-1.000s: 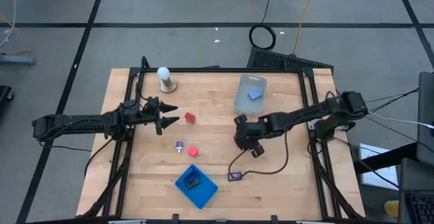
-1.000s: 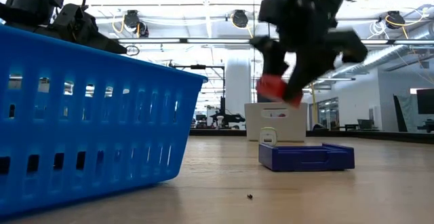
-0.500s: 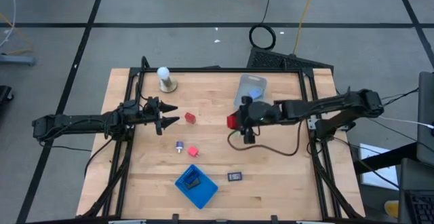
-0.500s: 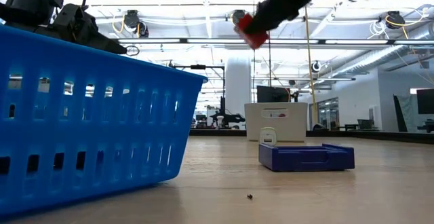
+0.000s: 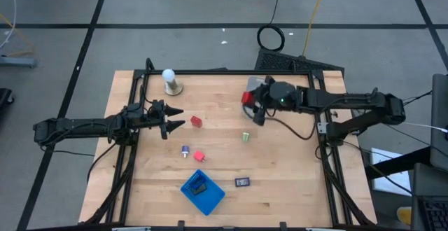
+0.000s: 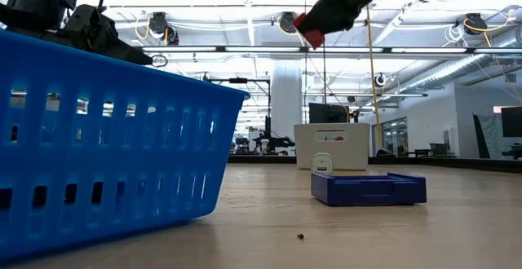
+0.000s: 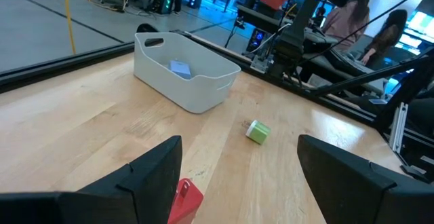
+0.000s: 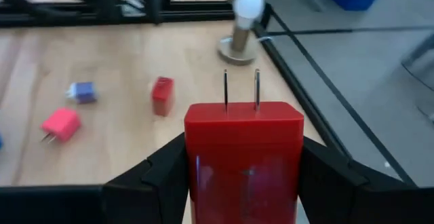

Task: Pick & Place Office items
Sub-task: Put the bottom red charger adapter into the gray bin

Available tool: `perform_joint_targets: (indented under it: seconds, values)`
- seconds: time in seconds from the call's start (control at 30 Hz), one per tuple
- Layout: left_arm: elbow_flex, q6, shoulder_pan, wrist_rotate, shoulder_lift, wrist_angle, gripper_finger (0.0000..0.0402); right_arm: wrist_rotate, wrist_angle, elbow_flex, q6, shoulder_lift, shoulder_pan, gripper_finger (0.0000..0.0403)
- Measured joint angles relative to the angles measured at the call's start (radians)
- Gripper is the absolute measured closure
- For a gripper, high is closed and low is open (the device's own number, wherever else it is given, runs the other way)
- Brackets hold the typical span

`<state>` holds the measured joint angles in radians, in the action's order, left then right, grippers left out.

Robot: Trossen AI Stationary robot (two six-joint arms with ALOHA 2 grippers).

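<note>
item: red two-pronged plastic plug block [image 8: 244, 159], gripped by our right hand [image 5: 253, 105]
we have carried it up from mid-counter to the clear plastic bin [image 5: 260, 85]; release next. left hand [image 5: 172, 117] open, waiting.

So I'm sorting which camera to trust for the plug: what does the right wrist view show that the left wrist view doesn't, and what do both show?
Only the right wrist view shows the two prongs of the red plug gripped in the right gripper, plus the white bulb on its stand, a pink plug and a small blue piece.

Only the left wrist view shows the clear bin and the green piece.

Both show the wooden table, the held red plug and the small red block.
</note>
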<state>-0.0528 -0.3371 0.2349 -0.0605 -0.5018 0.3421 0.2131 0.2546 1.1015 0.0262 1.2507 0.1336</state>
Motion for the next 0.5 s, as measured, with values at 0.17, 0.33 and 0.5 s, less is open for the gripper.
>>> perform_joint_targets:
  seconds: [0.17,0.33,0.5]
  values:
    - [0.000,0.000,0.000,0.000,0.000,0.000,0.0105,-0.005,-0.190,-0.079,-0.067,-0.001,0.067,0.0195]
    - [0.000,0.000,0.000,0.000,0.000,0.000,0.0105,-0.001,-0.468,-0.216,-0.170,-0.020,0.117,0.0195]
    - [0.000,0.000,0.000,0.000,0.000,0.001,0.0105,0.022,-0.632,-0.322,-0.216,-0.022,0.154,0.0195]
